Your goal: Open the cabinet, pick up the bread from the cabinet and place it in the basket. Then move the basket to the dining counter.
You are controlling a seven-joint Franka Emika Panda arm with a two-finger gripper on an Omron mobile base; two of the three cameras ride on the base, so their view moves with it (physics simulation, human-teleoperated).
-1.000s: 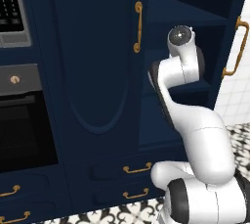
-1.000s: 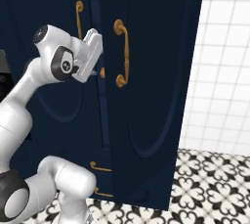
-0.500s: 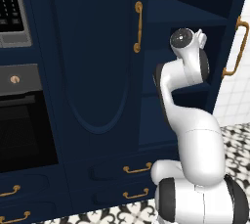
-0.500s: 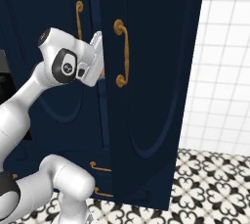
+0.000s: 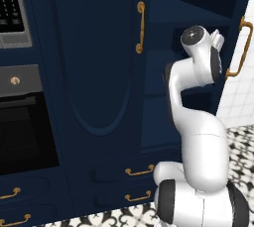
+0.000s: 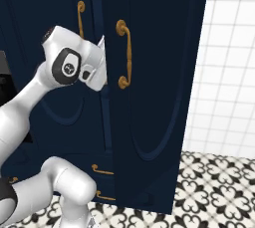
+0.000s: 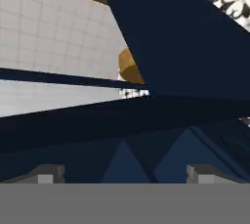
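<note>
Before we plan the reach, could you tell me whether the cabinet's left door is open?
No, the left door sits closed, while the right door stands swung open.

- the gripper (image 7: 122, 176) has its fingertips (image 7: 46, 175) in full view near the hand view's bottom edge.
- in the right base view the cabinet's (image 6: 154, 72) open door does not hide the hand.
- a tan rounded thing (image 7: 131, 66) sits half hidden behind a navy panel; cannot tell what it is.
</note>
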